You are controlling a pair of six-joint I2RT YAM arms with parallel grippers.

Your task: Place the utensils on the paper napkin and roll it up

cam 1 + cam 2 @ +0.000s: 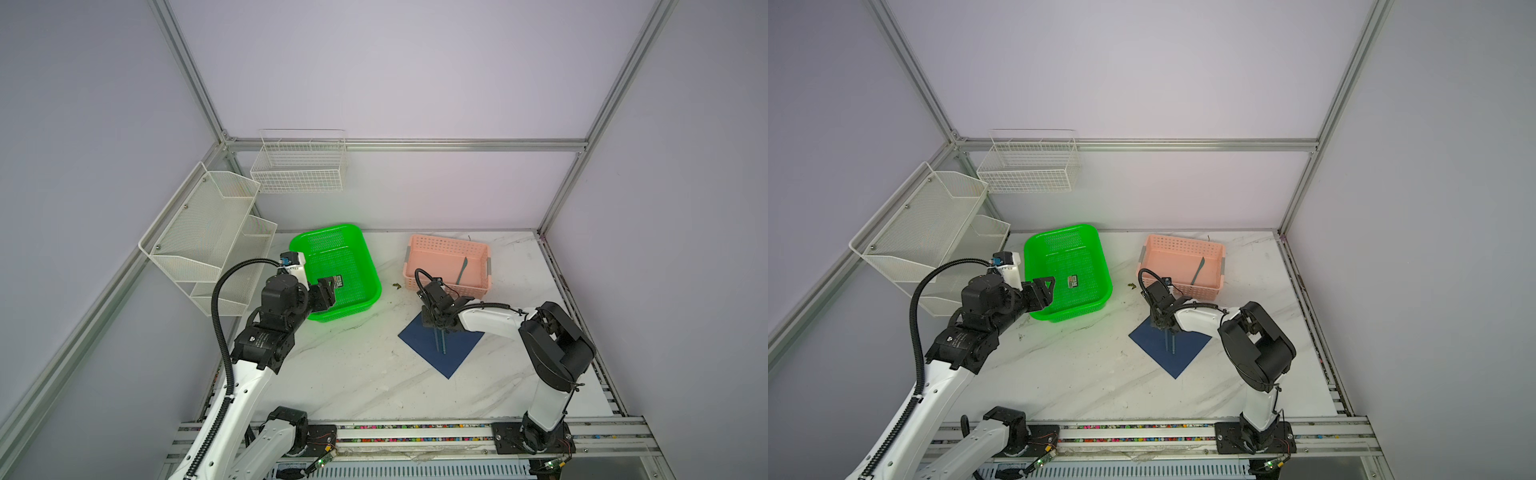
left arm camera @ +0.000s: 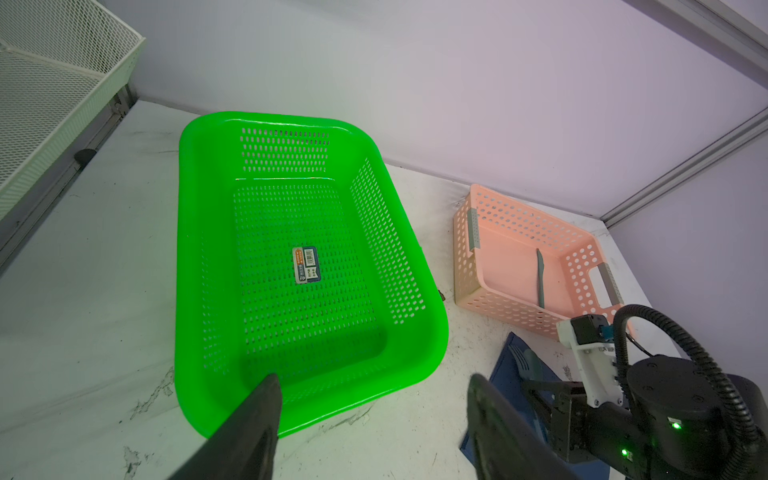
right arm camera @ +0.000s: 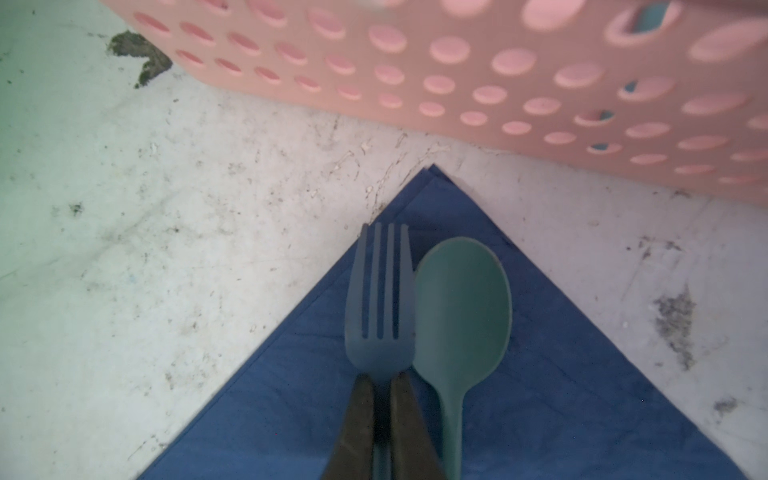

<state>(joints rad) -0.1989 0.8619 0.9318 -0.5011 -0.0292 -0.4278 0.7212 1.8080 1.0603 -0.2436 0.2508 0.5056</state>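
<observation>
- White mesh rack [image 1: 199, 232]: fixed to the left wall, tiered.
- White wire basket [image 1: 299, 170]: hung on the back wall, right of the rack.
- Left tool [image 2: 374, 376]: released, jaws standing well apart with nothing between them. In both top views it hangs over the near left corner of the green basket; it does not touch the rim.
- Green basket [image 2: 187, 249]: perforated plastic, on the bench [image 1: 353, 374] at the left rear. One small printed label [image 2: 306, 264] lies flat on its floor.
- Dark scrap [image 1: 396, 286]: small, on the bench between the two plastic baskets.
- Paper napkin [image 1: 451, 357]: navy blue, flat on the bench, turned as a diamond. Its far corner points at the pink basket, close to it but apart.
- Fork [image 3: 378, 316]: dark teal, over the napkin, tines toward the napkin's far corner. Whether it rests on the paper or is raised off it cannot be told.
- Right tool [image 3: 382, 380]: clenched on the fork, one black finger [image 3: 361, 415] on either side of the handle just behind the head.
- Spoon [image 3: 461, 307]: teal, round bowl, lying on the napkin parallel to the fork, bowl edge against the fork's head. No tool touches it.
- Pink basket [image 1: 440, 286]: perforated plastic, on the bench at the right rear, beyond the napkin.
- Slim teal piece [image 1: 461, 271]: the third utensil, alone inside the pink basket at its right side; its kind is too small to tell.
</observation>
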